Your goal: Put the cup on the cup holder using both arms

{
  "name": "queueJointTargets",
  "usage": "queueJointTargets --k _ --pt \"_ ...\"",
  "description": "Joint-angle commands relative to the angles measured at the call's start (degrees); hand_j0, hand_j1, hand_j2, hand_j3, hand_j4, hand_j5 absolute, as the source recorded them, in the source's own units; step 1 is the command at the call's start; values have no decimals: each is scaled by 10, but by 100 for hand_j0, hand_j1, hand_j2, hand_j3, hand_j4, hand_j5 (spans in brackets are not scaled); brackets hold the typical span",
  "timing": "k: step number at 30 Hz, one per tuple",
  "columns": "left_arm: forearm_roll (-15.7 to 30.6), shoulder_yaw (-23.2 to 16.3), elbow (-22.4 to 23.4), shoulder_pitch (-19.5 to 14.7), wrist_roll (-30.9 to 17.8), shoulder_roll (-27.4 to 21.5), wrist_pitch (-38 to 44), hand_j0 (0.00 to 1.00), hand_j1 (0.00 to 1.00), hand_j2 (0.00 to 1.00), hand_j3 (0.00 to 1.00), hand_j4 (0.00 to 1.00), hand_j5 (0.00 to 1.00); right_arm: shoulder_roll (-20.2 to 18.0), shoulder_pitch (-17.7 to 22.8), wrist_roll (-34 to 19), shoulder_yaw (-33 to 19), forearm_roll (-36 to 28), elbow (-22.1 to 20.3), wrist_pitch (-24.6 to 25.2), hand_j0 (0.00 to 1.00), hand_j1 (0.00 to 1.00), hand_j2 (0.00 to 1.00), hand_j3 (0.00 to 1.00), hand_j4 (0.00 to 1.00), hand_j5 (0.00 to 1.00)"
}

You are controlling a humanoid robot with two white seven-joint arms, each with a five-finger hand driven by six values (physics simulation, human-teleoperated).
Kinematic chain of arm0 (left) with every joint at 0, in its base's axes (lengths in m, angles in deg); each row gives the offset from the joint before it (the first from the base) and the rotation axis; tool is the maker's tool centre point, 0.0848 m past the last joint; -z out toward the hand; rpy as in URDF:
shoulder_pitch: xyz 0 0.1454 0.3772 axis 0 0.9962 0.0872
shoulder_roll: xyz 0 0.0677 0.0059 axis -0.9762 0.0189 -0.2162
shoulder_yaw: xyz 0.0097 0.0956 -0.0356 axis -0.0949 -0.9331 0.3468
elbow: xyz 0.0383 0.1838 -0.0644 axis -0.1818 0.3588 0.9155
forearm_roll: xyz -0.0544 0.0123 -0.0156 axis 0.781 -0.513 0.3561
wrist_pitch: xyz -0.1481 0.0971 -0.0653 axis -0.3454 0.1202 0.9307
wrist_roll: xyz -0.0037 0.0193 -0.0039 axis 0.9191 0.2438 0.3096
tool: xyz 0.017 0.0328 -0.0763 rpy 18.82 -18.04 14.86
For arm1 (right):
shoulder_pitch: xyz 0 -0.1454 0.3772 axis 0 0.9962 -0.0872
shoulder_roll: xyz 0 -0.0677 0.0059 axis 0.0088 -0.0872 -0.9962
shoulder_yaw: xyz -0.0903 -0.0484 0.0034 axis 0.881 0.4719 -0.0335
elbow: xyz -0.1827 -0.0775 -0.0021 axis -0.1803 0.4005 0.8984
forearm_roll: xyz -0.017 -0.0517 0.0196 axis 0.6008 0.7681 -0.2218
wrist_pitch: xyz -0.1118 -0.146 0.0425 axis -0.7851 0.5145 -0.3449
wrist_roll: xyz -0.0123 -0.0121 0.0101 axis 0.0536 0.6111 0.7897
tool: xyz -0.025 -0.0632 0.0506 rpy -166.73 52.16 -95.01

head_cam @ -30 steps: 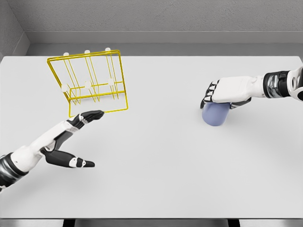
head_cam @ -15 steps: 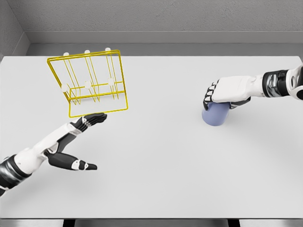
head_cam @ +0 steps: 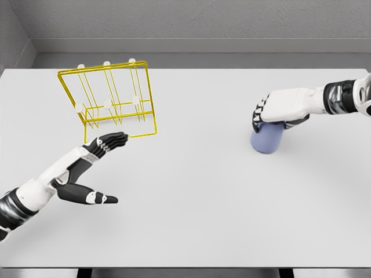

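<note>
1. You have the right hand (head_cam: 277,111) on top of the cup (head_cam: 266,138), with the fingers curled over its upper part. The cup is on the table (head_cam: 191,202), right of the middle and about halfway between the far and the near edge.
2. Your left hand (head_cam: 87,168) holds nothing; its fingers are stretched out and the thumb is spread to the side. The fingertips are just beside the front bar of the yellow cup holder (head_cam: 110,101), which stands close to the far left corner.
3. I judge that the step in hand is the grasp of the cup. I cannot tell if the cup is already lifted from the surface.
4. Next, you need a firm grip, then a lift and a long carry to the left, because cup and holder are well apart.
5. The left hand should steady the holder, as the wire frame looks light.
</note>
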Motion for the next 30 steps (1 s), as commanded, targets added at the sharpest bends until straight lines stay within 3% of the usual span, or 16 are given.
queueJointTargets --k 1,6,11,17,23,30 --pt "16 -15 -1 -2 0 -7 0 100 100 100 100 100 100 -4 0 -6 -16 -2 -17 1 60 60 60 60 60 60" --pt "45 -38 -6 -11 0 -15 0 100 100 100 100 100 100 -17 -1 -7 -21 -4 -35 1 60 60 60 60 60 60" --pt "115 -40 -8 -11 0 -14 0 100 100 100 100 100 100 -45 -4 -7 -41 -1 -110 1 60 60 60 60 60 60" --pt "172 -45 -8 -11 -1 -1 0 100 100 100 100 100 100 -46 -4 -28 -50 1 -183 1 58 58 58 58 58 58" --pt "170 -47 -8 -11 -2 4 0 100 100 100 100 100 100 -46 -4 -28 -50 2 -212 1 58 58 58 58 58 58" --pt "157 -47 -5 -13 -3 6 0 100 100 100 100 100 100 -32 -4 -35 -50 -2 -213 1 58 58 58 58 58 58"
